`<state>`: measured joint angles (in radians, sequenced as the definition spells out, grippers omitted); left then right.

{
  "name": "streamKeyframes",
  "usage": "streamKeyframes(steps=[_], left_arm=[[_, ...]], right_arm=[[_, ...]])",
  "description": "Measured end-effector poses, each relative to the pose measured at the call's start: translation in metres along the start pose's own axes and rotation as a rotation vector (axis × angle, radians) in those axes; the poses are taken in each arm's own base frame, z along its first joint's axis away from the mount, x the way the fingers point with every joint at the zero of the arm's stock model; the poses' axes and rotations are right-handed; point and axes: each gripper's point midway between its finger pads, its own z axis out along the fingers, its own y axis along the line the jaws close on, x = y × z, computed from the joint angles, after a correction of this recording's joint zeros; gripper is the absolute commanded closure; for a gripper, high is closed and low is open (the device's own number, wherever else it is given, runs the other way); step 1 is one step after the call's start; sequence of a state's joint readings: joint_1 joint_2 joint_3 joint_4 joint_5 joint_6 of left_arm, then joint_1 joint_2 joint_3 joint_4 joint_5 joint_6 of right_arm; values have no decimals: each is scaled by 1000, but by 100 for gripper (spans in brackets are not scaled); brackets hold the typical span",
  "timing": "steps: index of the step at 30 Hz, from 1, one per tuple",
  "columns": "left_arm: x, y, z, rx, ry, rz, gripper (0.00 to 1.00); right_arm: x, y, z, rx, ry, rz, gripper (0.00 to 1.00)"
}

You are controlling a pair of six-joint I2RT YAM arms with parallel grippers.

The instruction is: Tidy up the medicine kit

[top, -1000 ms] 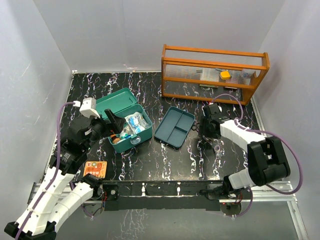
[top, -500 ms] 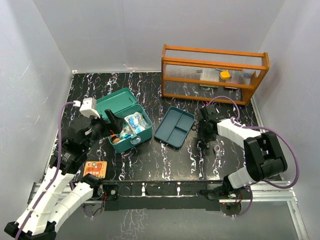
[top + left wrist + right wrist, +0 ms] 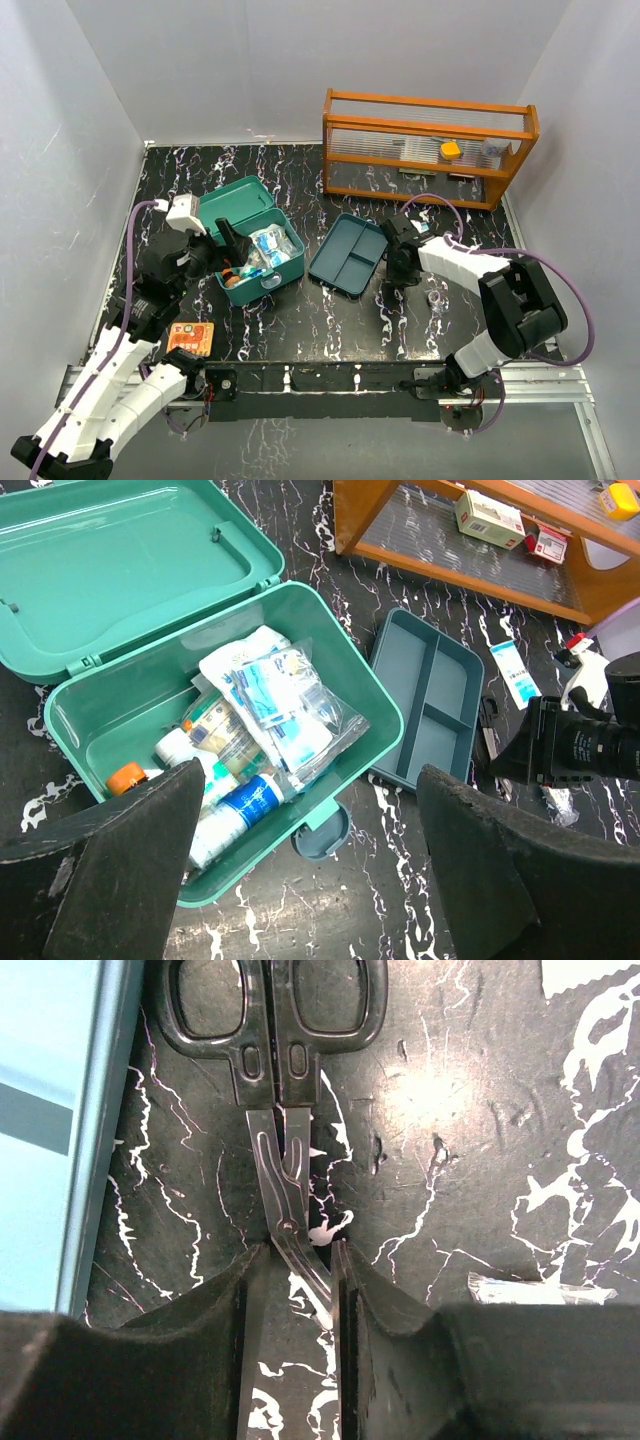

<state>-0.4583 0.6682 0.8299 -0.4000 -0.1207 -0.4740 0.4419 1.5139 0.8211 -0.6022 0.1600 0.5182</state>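
The medicine kit [image 3: 262, 262] is a teal box standing open at centre left, lid [image 3: 120, 560] laid back, holding bottles and a clear pouch [image 3: 275, 705]. Its divided insert tray [image 3: 349, 252] lies on the table to its right. My left gripper [image 3: 310, 775] hovers over the box's left end, open wide and empty. Beside the tray's right edge my right gripper [image 3: 293, 1290] is low over black-handled scissors [image 3: 285, 1090]. The blades run between its fingers. They lie against the right finger [image 3: 350, 1290], with a gap to the left one. The jaws are narrow, still open.
An orange slatted rack [image 3: 428, 150] at the back right holds a yellow item and small boxes. An orange packet [image 3: 190, 338] lies near the left front edge. A small clear item [image 3: 436, 299] and a white tube [image 3: 512, 673] lie right of the scissors.
My right gripper has moved left toward the tray and its jaws have narrowed around the scissor blades. The left gripper has shifted slightly and stays open.
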Motion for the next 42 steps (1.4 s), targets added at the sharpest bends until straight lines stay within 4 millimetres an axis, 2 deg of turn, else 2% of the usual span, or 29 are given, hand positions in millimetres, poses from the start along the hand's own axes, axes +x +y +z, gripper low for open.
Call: streamKeyframes(steps=[7,14,18,25,27,31,33,37,42], left_arm=[[3,2,-2,1,-2,1,14],[3,2,-1,1,-2,1,14],[6,3,0,-2,5,2,14],[9,4,2,-8,17,3,13],[9,4,3,-8,18,3,12],[10,4,3,-9,19,4,12],[10,4,3,-9,18,4,12],[9,4,3,-8,17,3,12],[9,3,1,-1,14,5,12]], right_arm=[[2,2,-1,50,-5,-21,70],[16,14,-5,-39,46,-11,73],[18,15,-6,-49,52,-10,73],[18,11,-5,-20,45,-18,85],[18,10,-5,-14,45,-21,83],[16,10,-4,3,49,-29,72],[16,10,-4,6,46,-33,71],[16,10,-4,12,55,-37,72],[15,14,-3,13,77,-55,81]])
